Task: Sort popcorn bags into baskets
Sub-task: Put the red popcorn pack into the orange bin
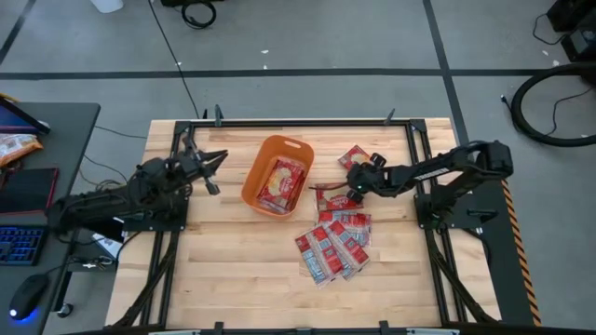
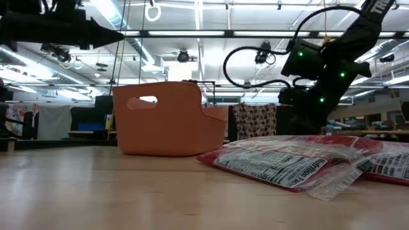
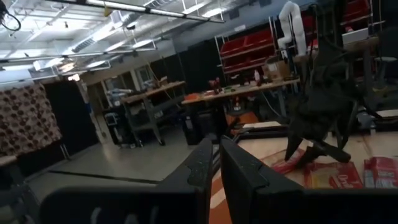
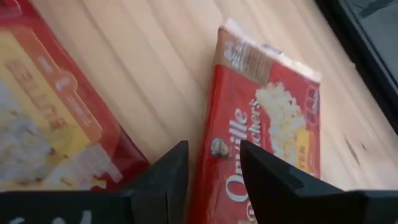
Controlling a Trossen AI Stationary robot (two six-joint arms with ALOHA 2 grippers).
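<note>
Hovering low right of the orange basket [image 1: 276, 174], the right gripper [image 4: 211, 163] has jaws slightly apart over a flat red popcorn bag [image 4: 264, 134] on the table [image 1: 233, 270]. Light, floppy and slick-looking, it probably needs an edge pinch. The left gripper [image 1: 212, 167] waits left of the basket, jaws nearly together.

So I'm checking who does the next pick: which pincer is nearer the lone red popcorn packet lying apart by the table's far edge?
The right pincer, just beside that packet. The left pincer hangs beyond the orange plastic tub.
</note>
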